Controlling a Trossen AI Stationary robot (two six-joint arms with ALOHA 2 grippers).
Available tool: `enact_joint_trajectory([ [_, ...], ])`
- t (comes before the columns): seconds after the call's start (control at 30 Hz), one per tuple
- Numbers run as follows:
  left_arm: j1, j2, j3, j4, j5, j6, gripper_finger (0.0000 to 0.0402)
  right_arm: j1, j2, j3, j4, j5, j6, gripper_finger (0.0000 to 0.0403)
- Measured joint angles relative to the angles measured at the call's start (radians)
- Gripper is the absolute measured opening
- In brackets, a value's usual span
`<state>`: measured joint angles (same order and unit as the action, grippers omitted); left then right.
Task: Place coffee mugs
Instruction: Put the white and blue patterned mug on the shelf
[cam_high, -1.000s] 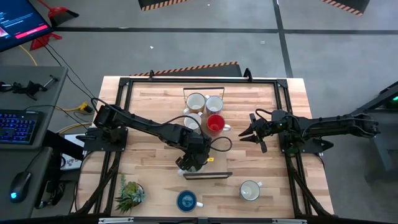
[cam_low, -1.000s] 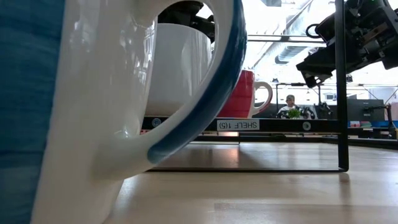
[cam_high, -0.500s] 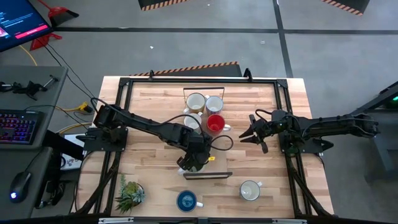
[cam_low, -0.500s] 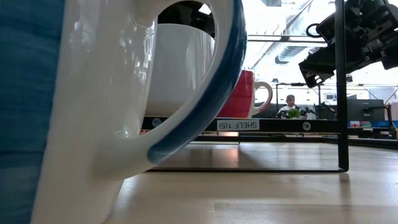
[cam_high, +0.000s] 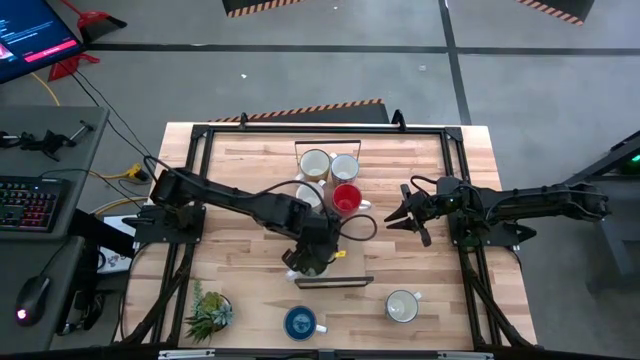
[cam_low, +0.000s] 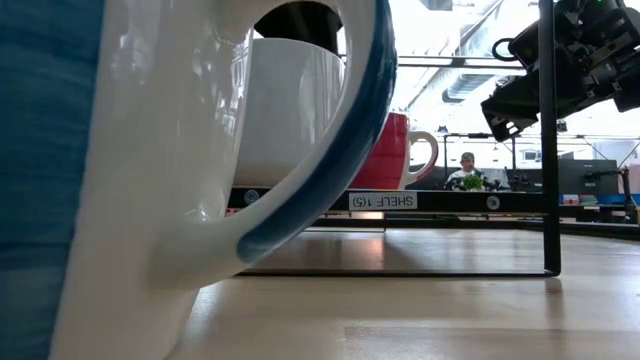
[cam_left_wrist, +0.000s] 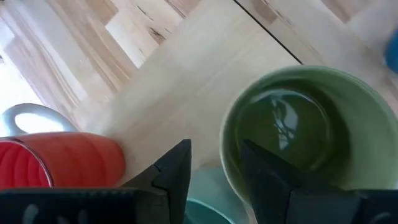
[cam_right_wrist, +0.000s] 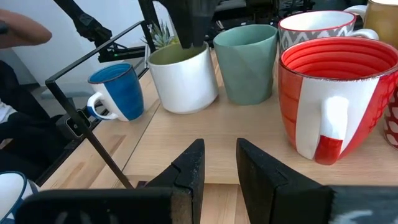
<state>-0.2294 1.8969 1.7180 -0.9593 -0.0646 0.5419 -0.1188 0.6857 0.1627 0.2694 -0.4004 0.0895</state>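
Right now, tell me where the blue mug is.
In the high view, the blue mug stands at the table's near edge, between the potted plant on the left and a white mug on the right.

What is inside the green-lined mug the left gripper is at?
The left wrist view shows the mug with a glossy green interior, empty, only reflections on its bottom. One finger of the left gripper reaches inside the rim and covers part of the near wall.

Bright even light, blurred blue mug (cam_low: 120, 180) close-up
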Motion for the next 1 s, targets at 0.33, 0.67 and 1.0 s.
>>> enact_joint_trajectory([
  [0.33, 0.006, -0.001, 0.162, -0.407, -0.087, -0.106, 0.0129, 0.0, 0.0, 0.0, -0.001, 0.0, 0.0, 0.0073],
  [0.67, 0.129, -0.139, 0.101, -0.609, 0.03, -0.276, 0.0129, 0.0, 0.0, 0.0, -0.014, 0.0, 0.0, 0.0073],
  [1.0, 0.283, -0.595, -0.295, -0.487, 0.046, -0.505, 0.0129, 0.0, 0.001, 0.0, -0.046, 0.001, 0.005, 0.0073],
])
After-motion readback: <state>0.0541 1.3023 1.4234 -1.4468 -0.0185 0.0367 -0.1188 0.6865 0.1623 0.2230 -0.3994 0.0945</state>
